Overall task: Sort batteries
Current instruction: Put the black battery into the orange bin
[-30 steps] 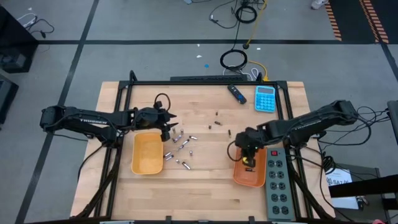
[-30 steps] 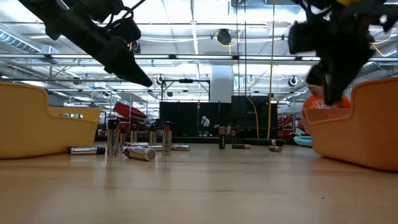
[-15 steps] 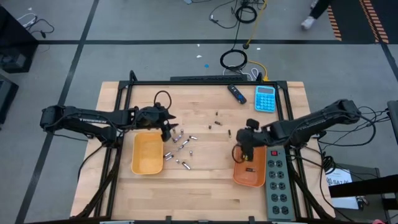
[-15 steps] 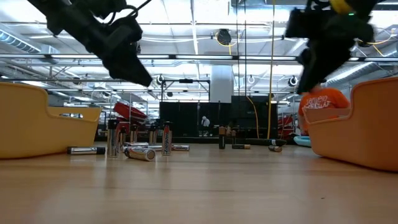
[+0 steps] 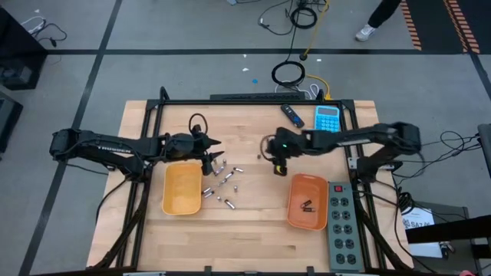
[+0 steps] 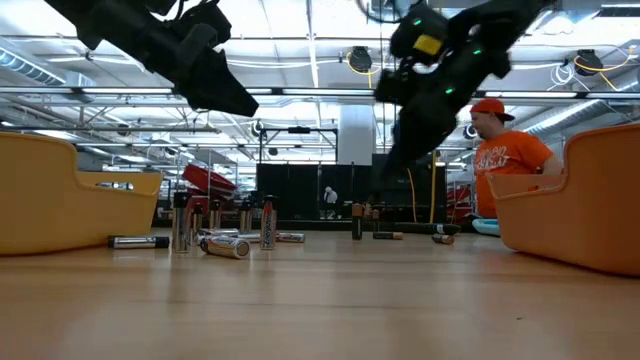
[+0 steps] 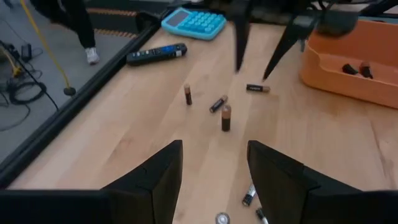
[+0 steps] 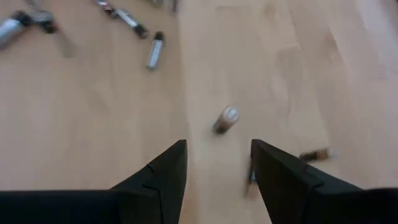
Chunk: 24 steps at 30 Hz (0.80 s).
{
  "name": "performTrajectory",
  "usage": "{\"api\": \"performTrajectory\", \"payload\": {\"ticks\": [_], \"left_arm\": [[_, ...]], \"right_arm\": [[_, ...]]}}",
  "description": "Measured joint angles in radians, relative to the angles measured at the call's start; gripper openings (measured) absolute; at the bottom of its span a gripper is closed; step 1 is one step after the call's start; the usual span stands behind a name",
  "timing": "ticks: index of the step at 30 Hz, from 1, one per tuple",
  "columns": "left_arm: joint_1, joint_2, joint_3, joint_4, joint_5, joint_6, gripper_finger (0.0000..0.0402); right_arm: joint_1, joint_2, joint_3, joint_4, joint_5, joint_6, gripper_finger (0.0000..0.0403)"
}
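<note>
Now drop your spread right gripper (image 5: 278,167) squarely over the dark battery (image 8: 226,119) at table centre. Left gripper (image 5: 212,159), also spread, waits at nine o'clock.

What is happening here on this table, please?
Two robot arms are sorting batteries into trays. The right gripper, fingers open and empty, hovers over the small dark batteries mid-table; two dark ones already lie in the orange tray. The left gripper, also open, hovers beside the silvery batteries near the yellow tray.
</note>
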Motion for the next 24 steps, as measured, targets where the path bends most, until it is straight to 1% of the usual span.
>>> {"api": "performTrajectory", "payload": {"ticks": [4, 7, 9, 11, 15, 19, 24], "left_arm": [[0.007, 0.000, 0.000, -0.001, -0.024, 0.006, 0.0191], [-0.003, 0.000, -0.020, 0.034, -0.051, 0.023, 0.0191], [-0.016, 0.000, -0.052, 0.092, -0.076, 0.040, 0.0191], [-0.024, 0.000, -0.073, 0.130, -0.100, 0.061, 0.0191], [-0.025, -0.001, -0.096, 0.154, -0.111, 0.077, 0.0191], [-0.025, -0.001, -0.106, 0.157, -0.114, 0.076, 0.0191], [-0.025, -0.001, -0.118, 0.181, -0.124, 0.076, 0.0191]], "right_arm": [[-0.033, 0.100, 0.097, -0.004, -0.009, -0.068, 0.0173], [-0.049, 0.164, 0.142, -0.008, -0.059, -0.098, 0.0186], [-0.059, 0.199, 0.162, -0.010, -0.084, -0.112, 0.0198], [-0.069, 0.228, 0.179, -0.015, -0.085, -0.117, 0.0209], [-0.088, 0.264, 0.184, -0.016, -0.083, -0.120, 0.0226], [-0.099, 0.295, 0.184, -0.025, -0.085, -0.116, 0.0225], [-0.098, 0.326, 0.185, 0.012, -0.122, -0.114, 0.0209]]}}
